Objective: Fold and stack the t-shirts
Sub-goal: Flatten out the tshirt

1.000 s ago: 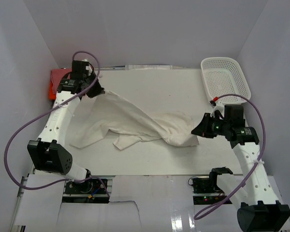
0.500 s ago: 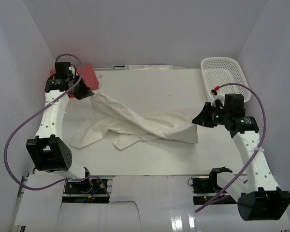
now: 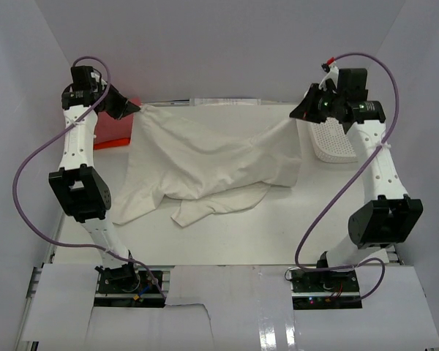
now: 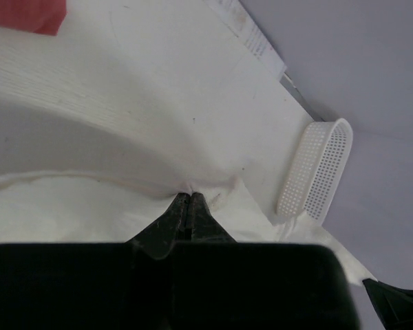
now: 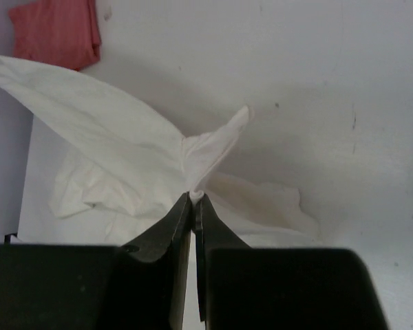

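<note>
The cream t-shirt (image 3: 205, 157) hangs stretched between my two grippers over the back of the table, its lower part still crumpled on the tabletop. At the far left, my left gripper (image 3: 137, 108) is shut on one upper corner; in the left wrist view its tips (image 4: 190, 196) pinch the cloth's edge (image 4: 69, 199). My right gripper (image 3: 293, 116) is shut on the other upper corner, and the right wrist view shows a bunched fold (image 5: 206, 151) clamped between its tips (image 5: 195, 197). A dusty pink-red t-shirt (image 3: 115, 131) lies at the back left, behind the left arm.
The white mesh basket (image 3: 333, 142) sits at the back right, partly hidden behind the right arm. The left wrist view shows it too, as the basket (image 4: 316, 172) beyond the cloth. White walls close in the table on three sides.
Both arms have risen and swung toward the back of the table. The cream shirt's top edge has been lifted and pulled wide between them. Both grips stayed shut.
</note>
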Controlling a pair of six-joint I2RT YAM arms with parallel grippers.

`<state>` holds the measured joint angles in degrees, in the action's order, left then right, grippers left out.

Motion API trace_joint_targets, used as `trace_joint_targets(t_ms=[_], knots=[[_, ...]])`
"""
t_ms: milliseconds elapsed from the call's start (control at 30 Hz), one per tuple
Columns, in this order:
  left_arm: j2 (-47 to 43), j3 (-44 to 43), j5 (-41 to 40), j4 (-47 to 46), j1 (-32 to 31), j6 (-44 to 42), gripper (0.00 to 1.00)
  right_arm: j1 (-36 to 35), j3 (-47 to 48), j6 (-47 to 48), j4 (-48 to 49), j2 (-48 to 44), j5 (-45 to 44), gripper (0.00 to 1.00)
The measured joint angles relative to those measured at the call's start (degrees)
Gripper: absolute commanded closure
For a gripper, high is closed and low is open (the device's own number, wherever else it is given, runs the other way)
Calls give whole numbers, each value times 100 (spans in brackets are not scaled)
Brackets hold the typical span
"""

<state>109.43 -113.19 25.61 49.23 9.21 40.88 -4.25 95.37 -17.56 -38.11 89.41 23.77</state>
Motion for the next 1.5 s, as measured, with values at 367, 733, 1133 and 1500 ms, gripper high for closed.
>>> trace_joint_targets(t_ms=[367, 733, 1133, 1500], knots=[[-1731, 1534, 1023, -841, 579, 378, 100, -70, 839, 173, 212, -1088, 728, 92], [-4572, 3289, 1613, -1849, 1010, 824, 100, -79, 2190, 271, 348, -2946, 1609, 92], [-6161, 2922, 964, -1547, 1012, 761, 100, -79, 2791, 306, -151, -3405, 1873, 92], [-6100, 2000, 146, -1012, 1014, 573, 100, -79, 2520, 299, 332, -3685, 1672, 92]])
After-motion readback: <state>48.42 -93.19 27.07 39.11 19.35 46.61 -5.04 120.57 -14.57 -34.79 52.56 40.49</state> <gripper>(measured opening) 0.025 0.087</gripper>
